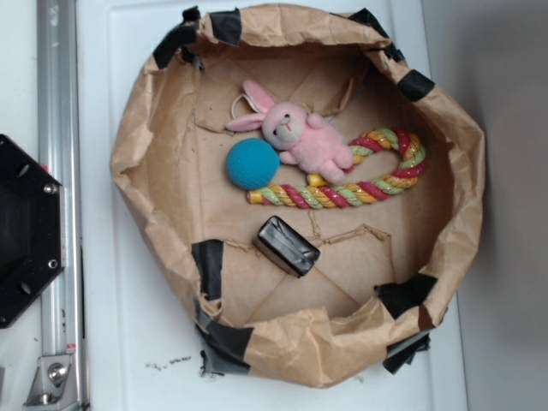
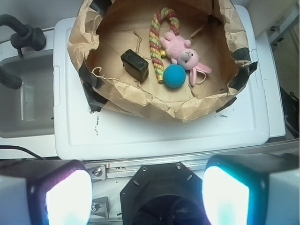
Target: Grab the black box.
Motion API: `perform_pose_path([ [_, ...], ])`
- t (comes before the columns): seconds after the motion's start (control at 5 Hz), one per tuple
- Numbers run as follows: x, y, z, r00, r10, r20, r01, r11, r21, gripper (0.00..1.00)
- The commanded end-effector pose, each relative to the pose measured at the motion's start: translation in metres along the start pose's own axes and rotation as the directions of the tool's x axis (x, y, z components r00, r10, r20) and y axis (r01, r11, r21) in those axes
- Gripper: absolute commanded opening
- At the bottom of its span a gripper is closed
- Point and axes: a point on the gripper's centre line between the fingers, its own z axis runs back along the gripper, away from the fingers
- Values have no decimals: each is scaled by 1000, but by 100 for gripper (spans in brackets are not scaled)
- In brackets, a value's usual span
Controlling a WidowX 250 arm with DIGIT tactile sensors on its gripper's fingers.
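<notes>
1. Black box (image 1: 288,246) is lying on the floor of the paper-lined bin (image 1: 145,154), just below the blue ball (image 1: 253,163) and rope toy (image 1: 360,184).
2. Pincer (image 2: 146,192) is hanging open, well away from the bin, holding nothing.
3. Pink bunny (image 1: 300,135) is resting beside the ball.

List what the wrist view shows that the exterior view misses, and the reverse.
Only the wrist view shows the gripper, its two pale glowing fingers wide apart at the frame's bottom, well short of the bin, plus a grey sink basin beside the white tabletop.

Both views show the aluminium rail.

Both show the crumpled brown paper bin, the small glossy black box, the blue ball, the pink plush rabbit, the striped rope toy and the black hexagonal plate.
</notes>
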Motion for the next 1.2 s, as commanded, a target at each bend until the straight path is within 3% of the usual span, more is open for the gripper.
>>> perform_pose_path([
  [0.0,0,0,0,1000,0,0,0,1000,0,100],
  [0.2,48,6,-23,984,-177,24,178,983,-38,100],
  [0.4,95,-2,-48,971,-234,42,236,970,-61,100],
  [0.6,134,-5,-99,940,-342,4,341,938,-67,100],
  [0.8,127,7,-136,908,-417,-38,414,907,-77,100],
  [1.0,127,14,-159,872,-489,-19,483,868,-115,100],
])
